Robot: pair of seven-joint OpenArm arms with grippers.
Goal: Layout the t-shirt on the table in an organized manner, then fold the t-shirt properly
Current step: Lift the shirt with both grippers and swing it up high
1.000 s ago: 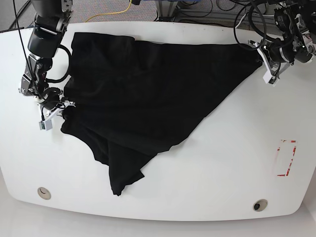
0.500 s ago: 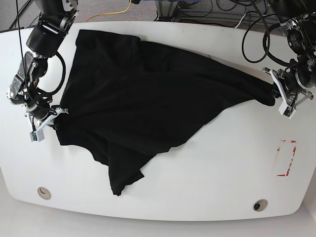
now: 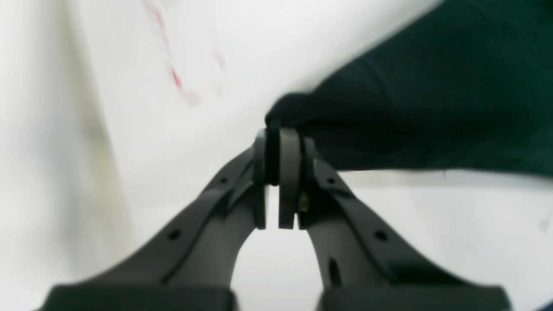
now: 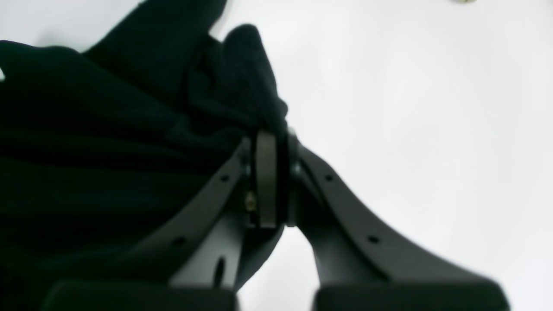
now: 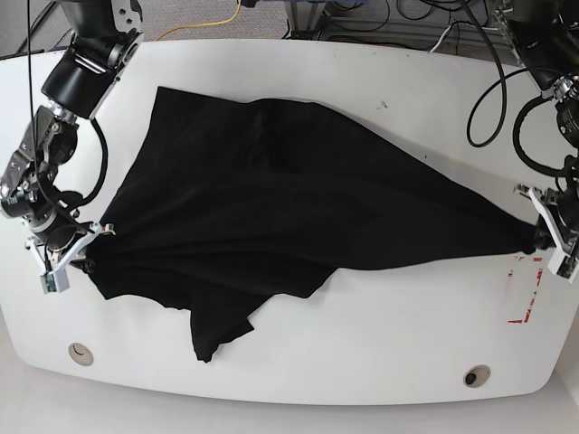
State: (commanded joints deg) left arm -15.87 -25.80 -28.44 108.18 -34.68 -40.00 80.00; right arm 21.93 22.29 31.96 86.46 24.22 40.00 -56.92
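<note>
Black t-shirt point(image 5: 289, 208) stretched across the white table point(image 5: 380, 362), pinched at opposite ends: left gripper point(image 3: 277, 149) clamped on a small bunched corner, right gripper point(image 4: 273, 162) clamped on a thicker wad of folds

Likely to slip from the left pinch if pulled harder, with so little cloth between those pads; likely to stay crumpled at the lower flap, doubled under itself near the front

Little room left outward: left end beside the red marking point(image 5: 525, 289) close to the table edge, right end near the opposite rim; open tabletop toward the front grommets
</note>
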